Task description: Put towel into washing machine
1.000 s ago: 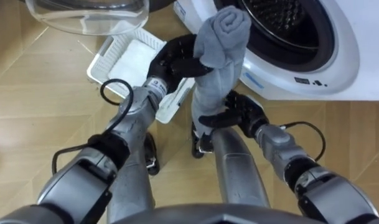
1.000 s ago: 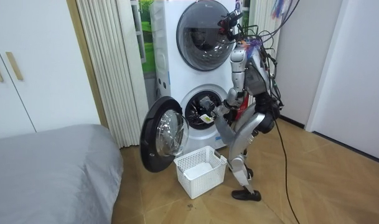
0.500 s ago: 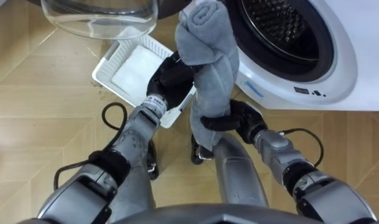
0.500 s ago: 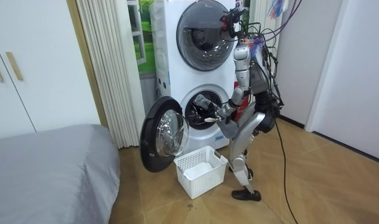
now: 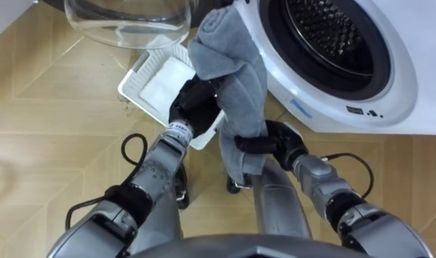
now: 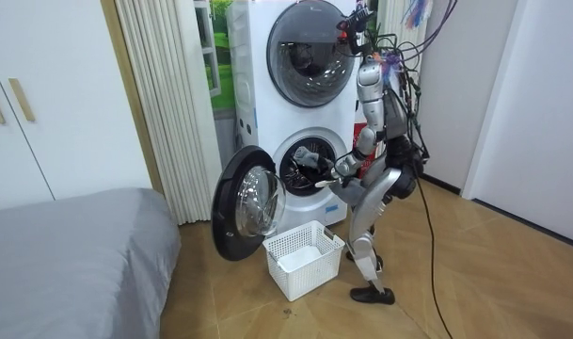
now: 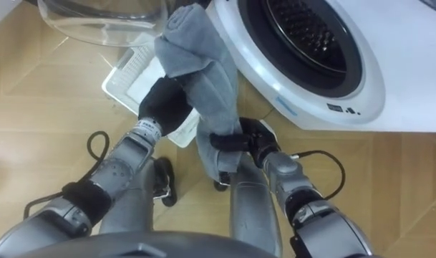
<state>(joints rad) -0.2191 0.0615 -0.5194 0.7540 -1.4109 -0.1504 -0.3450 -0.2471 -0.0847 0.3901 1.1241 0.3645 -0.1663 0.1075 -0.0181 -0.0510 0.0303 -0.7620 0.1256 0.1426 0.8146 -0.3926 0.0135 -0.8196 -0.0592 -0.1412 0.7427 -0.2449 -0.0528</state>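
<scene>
Left eye view showed the rolled grey cloth towel [image 5: 230,75] at centre, left hand [image 5: 194,104] curled round its upper part, right hand [image 5: 266,143] clasping its lower end.

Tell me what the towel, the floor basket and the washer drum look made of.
The towel looks like soft grey terry or microfibre cloth: it droops in thick matte folds. The basket seems white moulded plastic, with slotted walls. The drum looks like metal, probably steel: dark and perforated with small holes.
</scene>
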